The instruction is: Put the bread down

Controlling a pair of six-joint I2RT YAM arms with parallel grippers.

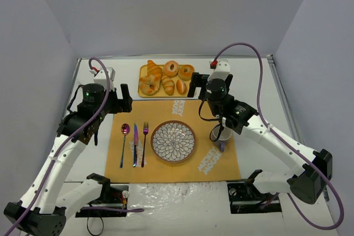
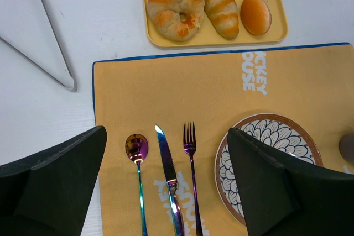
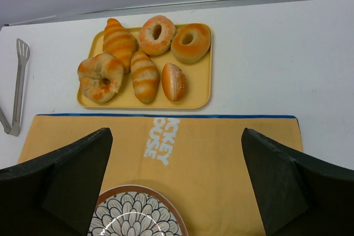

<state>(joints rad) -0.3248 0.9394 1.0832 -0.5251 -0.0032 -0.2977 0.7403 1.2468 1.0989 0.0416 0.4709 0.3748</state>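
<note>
The bread lies on a yellow tray (image 1: 191,89) at the back centre. The round knotted bun (image 1: 148,85) is at the tray's front left, with the ridged elongated roll (image 1: 167,85) beside it. Both also show in the left wrist view, bun (image 2: 176,10) and roll (image 2: 220,8), and in the right wrist view, bun (image 3: 100,77) and roll (image 3: 145,75). My left gripper (image 1: 119,102) is open and empty above the placemat's left part (image 2: 166,181). My right gripper (image 1: 198,89) is open and empty above the placemat, just short of the tray (image 3: 174,183).
The tray also holds a second ridged roll (image 3: 119,40), two ring doughnuts (image 3: 156,35), and a small oval roll (image 3: 173,81). A patterned plate (image 1: 173,156), spoon, knife and fork (image 2: 190,153) and a cup (image 1: 220,134) sit on the orange placemat (image 1: 166,109). Tongs (image 3: 19,81) lie left of the tray.
</note>
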